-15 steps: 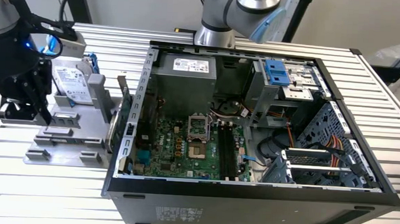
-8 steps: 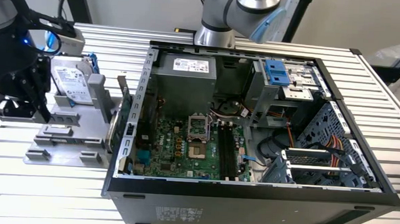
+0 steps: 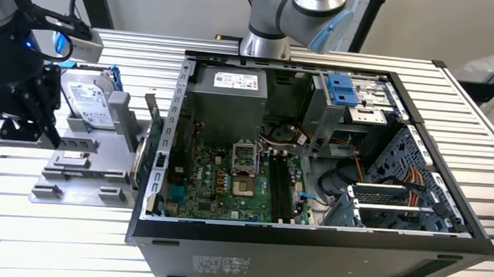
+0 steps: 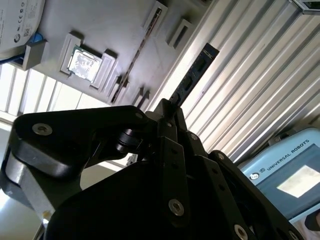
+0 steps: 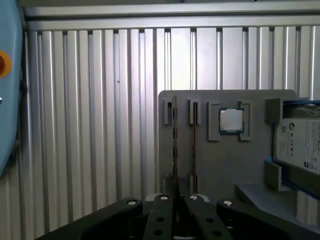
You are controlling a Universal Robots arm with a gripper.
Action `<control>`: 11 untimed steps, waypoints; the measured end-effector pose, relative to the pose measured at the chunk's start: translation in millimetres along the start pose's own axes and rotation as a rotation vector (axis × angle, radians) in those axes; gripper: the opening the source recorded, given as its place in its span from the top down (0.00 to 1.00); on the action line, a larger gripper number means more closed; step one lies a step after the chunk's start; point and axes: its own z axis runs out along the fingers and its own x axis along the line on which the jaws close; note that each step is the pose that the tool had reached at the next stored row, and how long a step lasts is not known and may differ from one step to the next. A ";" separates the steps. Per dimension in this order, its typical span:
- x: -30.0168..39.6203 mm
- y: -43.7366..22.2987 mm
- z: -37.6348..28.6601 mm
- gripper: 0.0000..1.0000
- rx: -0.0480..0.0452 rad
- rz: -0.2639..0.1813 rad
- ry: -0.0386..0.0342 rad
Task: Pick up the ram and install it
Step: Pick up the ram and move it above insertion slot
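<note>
Exterior view: bright, even light from overhead. The ribbed table (image 3: 56, 230) washes near white toward the exterior view's left, and shadows are short and soft. The inside of the computer case (image 3: 309, 240) is noticeably dimmer, with its deeper corners shaded. A small blue lamp (image 3: 29, 41) glows against black hardware.

Second wrist view: I get hard glare off the table ribs, with some strips blown white. The gripper (image 4: 169, 107) is a black mass up close, its bolt heads still clear, with a grey sheen on one rounded edge. The processor chip (image 4: 82, 64) flares.

First wrist view: the ribs alternate between bright and dark stripes, and the chip lid reflects pale.
</note>
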 end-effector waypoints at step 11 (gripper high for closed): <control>0.4 0.3 -16.4 1.00 0.0000 0.000 0.0011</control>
